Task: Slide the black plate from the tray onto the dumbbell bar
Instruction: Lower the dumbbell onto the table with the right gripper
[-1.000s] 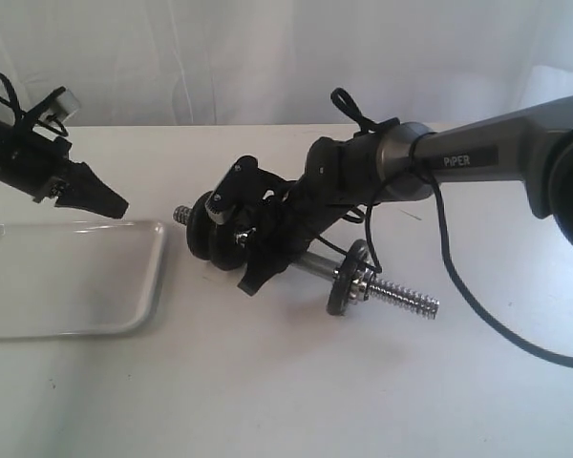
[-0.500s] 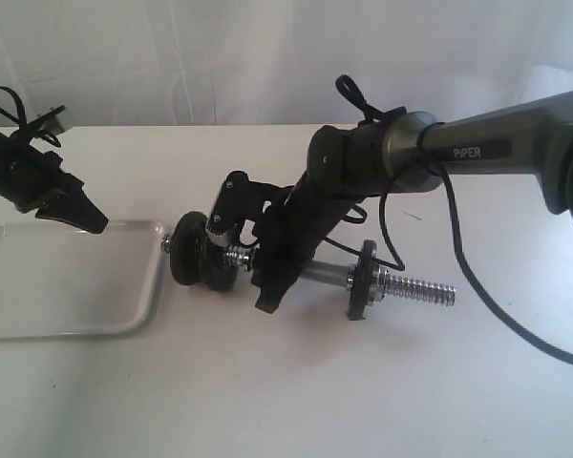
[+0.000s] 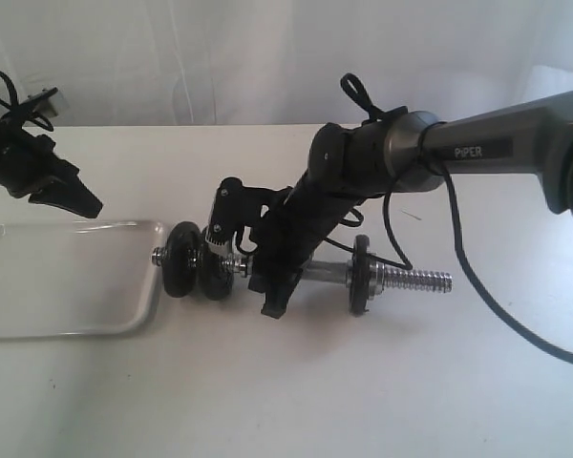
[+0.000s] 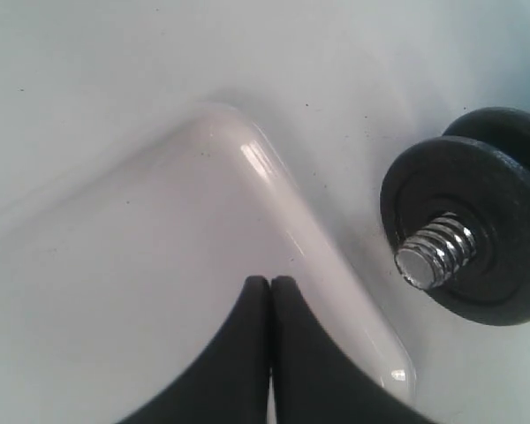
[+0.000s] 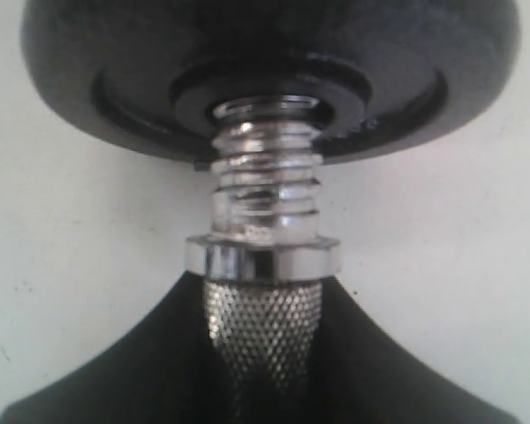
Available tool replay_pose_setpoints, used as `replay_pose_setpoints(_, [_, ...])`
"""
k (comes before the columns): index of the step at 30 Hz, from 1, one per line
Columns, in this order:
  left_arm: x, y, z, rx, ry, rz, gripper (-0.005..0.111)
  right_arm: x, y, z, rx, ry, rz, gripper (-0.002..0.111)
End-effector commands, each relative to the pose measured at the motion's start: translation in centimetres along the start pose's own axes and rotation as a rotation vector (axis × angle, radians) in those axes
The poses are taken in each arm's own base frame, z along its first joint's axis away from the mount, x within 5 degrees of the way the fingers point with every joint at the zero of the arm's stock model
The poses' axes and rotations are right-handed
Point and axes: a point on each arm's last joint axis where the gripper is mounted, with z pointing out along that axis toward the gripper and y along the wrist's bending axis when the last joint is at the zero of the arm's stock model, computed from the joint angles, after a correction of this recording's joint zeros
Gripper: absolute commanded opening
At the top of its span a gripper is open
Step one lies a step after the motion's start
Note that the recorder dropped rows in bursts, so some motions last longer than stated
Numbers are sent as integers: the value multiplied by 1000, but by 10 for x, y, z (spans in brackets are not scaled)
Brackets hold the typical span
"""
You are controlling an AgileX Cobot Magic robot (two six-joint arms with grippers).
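Note:
The dumbbell bar (image 3: 325,274) is level just above the table, with my right gripper (image 3: 267,277) shut on its knurled middle (image 5: 263,331). The black plate (image 3: 181,272) sits on the bar's threaded end (image 4: 433,252) beside the tray (image 3: 67,286), as the outermost disc (image 4: 468,225). A second black disc (image 3: 213,277) is right behind it, and a third (image 3: 361,275) is near the other end. The tray holds nothing. My left gripper (image 3: 86,205) hovers shut over the tray's far right corner (image 4: 247,159), apart from the plate.
The right arm (image 3: 477,143) and its cable (image 3: 477,305) cross the right side of the white table. A white curtain hangs behind. The bar's bare threaded end (image 3: 420,281) points right.
The right gripper swung the bar from a slant to level and moved its plate end left, up to the tray's edge. The left gripper drew back left, away from the plate.

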Motion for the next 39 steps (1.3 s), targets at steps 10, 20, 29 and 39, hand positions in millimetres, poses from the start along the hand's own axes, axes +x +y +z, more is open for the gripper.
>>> replay_pose_setpoints(10, [-2,-4,-5,12,-9,-7,0,-49,-16,-58,191,-185,-26,0])
replay_pose_setpoints(20, [-1,-5,-4,29,-1,-10,0,-70,-10,-62,215,-232,-64,0])
replay_pose_setpoints(29, [-1,-5,-4,28,-1,-10,0,-70,-8,-55,205,-224,-62,0])
replay_pose_setpoints(39, [-1,-5,-4,28,-1,-10,0,-70,-8,-55,202,-226,-28,74])
